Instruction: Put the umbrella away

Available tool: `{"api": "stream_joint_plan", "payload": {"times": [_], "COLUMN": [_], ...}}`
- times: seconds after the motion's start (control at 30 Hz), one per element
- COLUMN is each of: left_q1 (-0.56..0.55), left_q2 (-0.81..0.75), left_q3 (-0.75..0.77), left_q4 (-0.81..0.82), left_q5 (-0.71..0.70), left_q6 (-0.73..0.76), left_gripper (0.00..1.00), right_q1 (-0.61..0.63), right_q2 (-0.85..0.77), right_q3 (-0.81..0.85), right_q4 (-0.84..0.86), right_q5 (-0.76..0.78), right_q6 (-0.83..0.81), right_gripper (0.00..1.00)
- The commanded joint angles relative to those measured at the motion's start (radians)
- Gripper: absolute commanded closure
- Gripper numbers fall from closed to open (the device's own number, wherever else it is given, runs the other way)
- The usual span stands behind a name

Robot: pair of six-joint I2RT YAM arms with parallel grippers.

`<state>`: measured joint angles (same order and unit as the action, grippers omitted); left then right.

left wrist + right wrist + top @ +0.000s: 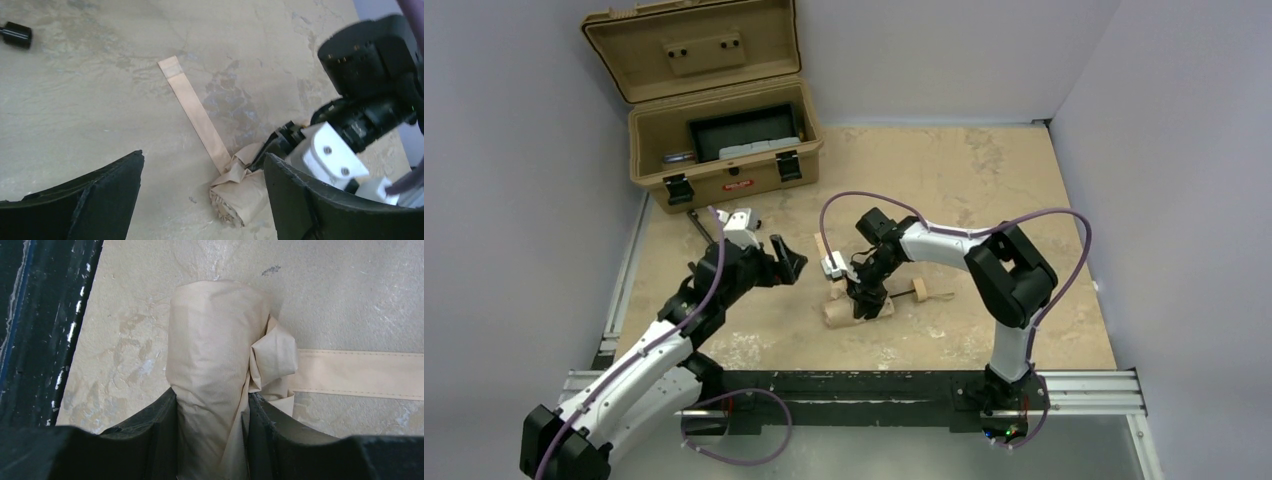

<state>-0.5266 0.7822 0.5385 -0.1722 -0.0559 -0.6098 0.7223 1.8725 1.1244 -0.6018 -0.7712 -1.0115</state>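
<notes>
The umbrella (842, 311) lies on the table as a small rolled beige bundle, its pale wooden handle (919, 290) pointing right. My right gripper (865, 297) comes down on the roll from above and is shut on it. In the right wrist view the fabric roll (215, 340) is pinched between both dark fingers of the right gripper (212, 415). A flat tan strap (360, 372) trails from the bundle across the table. My left gripper (789, 262) hovers just left of the roll, open and empty. In its own view, the left gripper (202, 195) has the umbrella's end (240, 195) lying by its right finger (310, 200).
An open tan hard case (724, 150) with a black tray inside stands at the back left. A small black-tipped tool (698, 222) lies in front of it. A black rail (854, 385) runs along the near edge. Walls close in left, right and back.
</notes>
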Motion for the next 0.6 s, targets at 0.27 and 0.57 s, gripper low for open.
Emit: {"api": "stream_joint_plan", "payload": {"times": [0.27, 0.57], "left_q1": [-0.402, -0.77], "left_q2": [0.013, 0.032], "left_q3": [-0.107, -0.227], "left_q4": [0.293, 0.361], "left_q5": [0.046, -0.373], "left_q6": [0.402, 0.66], "left_gripper": [0.18, 0.16], "right_q1": [-0.014, -0.014], "right_q2": [0.191, 0.276], "right_q3": [0.058, 0.11], "right_q4": [-0.214, -0.288], "right_q5": [0.169, 0.151], "right_q6": [-0.004, -0.075], "right_gripper": [1.0, 0.99]}}
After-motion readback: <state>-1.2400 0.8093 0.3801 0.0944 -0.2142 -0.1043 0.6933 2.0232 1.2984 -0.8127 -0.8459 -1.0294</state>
